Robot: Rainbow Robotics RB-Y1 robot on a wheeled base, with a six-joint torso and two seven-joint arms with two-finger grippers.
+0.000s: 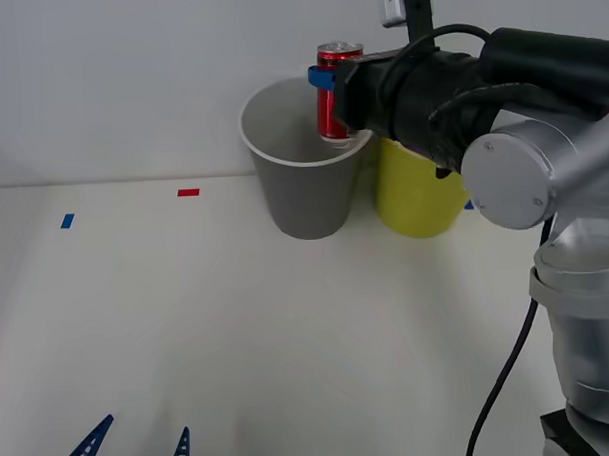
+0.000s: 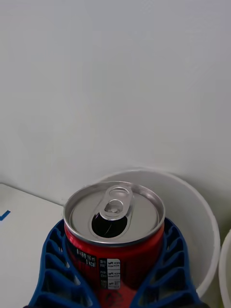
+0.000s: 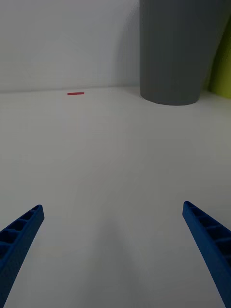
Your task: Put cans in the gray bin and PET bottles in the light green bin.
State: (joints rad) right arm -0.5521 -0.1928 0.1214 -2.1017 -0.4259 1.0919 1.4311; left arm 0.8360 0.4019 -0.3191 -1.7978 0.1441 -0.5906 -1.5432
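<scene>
Gripping the upright can [image 1: 338,92], the right hand [image 1: 324,82] holds it over the gray bin [image 1: 305,193], seemingly empty; left hand [image 1: 132,449] wide.

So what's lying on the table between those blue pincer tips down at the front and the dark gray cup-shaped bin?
Nothing but bare white tabletop, seen from the left wrist; the left pincer hangs open, short of the gray bin.

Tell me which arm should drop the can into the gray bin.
Right. The right gripper already holds the red can upright over the gray bin; opening should drop it in. The left gripper sits open, low at the table's near edge.
</scene>
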